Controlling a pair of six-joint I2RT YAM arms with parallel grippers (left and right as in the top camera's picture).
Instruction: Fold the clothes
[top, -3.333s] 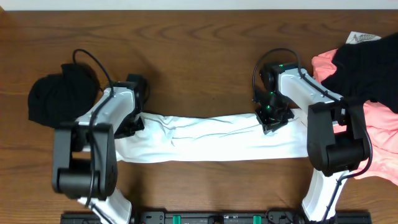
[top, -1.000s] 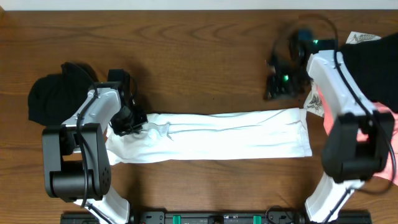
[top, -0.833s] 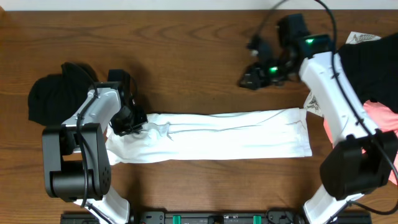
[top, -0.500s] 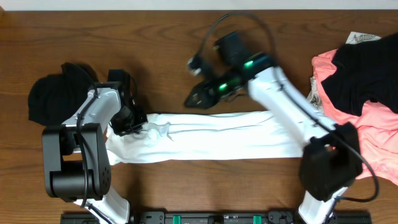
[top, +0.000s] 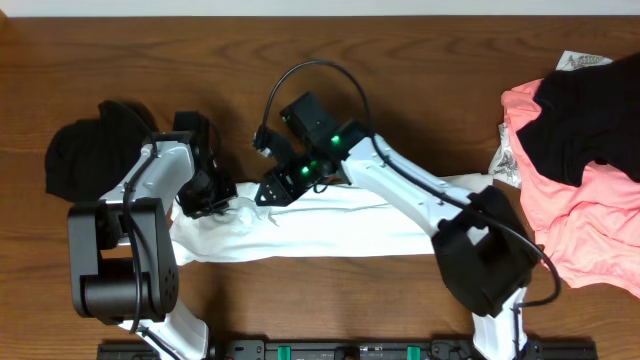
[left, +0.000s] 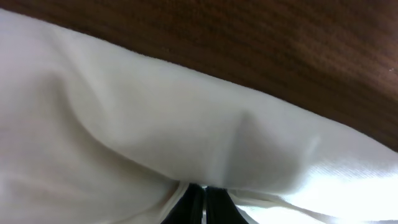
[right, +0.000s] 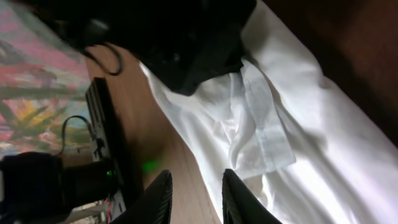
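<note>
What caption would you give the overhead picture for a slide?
Left end effector pinches the white T-shirt; right end effector reaches over its upper edge.

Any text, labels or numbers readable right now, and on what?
None can be read in any view.
Logo on the white cloth beside the coral-pink garment: too small to read.
Grey marks on the pale scrap, top right: too small to read.
</note>
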